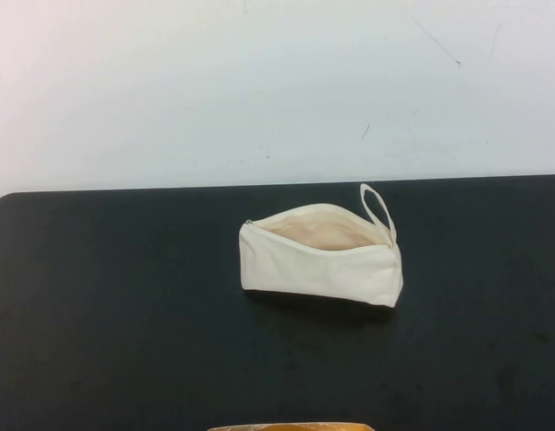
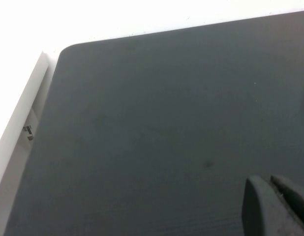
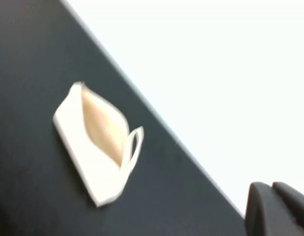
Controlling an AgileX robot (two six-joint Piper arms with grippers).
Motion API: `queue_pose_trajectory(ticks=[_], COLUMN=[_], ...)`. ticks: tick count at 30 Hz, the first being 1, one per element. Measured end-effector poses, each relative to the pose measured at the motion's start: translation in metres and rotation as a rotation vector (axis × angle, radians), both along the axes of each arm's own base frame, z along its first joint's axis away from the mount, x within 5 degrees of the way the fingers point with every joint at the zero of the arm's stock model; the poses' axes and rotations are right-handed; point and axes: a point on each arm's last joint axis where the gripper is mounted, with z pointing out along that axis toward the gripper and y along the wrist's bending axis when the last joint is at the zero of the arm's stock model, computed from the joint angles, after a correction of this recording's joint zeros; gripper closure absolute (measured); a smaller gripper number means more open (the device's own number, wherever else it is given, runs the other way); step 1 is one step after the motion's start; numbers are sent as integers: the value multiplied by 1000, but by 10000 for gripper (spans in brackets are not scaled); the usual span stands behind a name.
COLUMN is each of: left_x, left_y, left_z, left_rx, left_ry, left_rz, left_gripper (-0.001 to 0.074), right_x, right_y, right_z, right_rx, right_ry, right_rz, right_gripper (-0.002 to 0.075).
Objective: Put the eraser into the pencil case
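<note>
A cream pencil case (image 1: 321,261) is seen unzipped, strap at 1 o'clock. The left gripper (image 2: 276,206) and right gripper (image 3: 276,209) are seen with fingers together, held over the table (image 1: 125,305).

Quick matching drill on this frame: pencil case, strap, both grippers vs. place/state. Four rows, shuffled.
Things:
1. pencil case
2. loop strap
3. left gripper
4. right gripper

Place or state:
A. over bare black mat, no pouch in its wrist view
B. unzipped, beige lining showing
C. out of the high view; its wrist view shows the pouch
D. at the pouch's right end, towards the mat's far edge

Pairs: 1-B, 2-D, 3-A, 4-C
</note>
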Motion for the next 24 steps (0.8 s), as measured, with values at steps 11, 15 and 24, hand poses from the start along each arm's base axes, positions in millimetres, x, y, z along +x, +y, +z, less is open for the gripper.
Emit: queue_pose_trajectory(ticks=[11,15,24], left_x=[0,0,0], left_y=[0,0,0], left_z=[0,0,0], left_rx=[0,0,0], left_ry=[0,0,0], left_rz=[0,0,0], left_gripper=[736,736,736], right_x=[-52,-82,-111], right_y=[-65,-80,-92], right_z=[-138,-194,-299], right_rx=[429,438,463], right_ry=[-234,-276,-411], right_rz=[-327,-438,-584], right_gripper=[727,727,727])
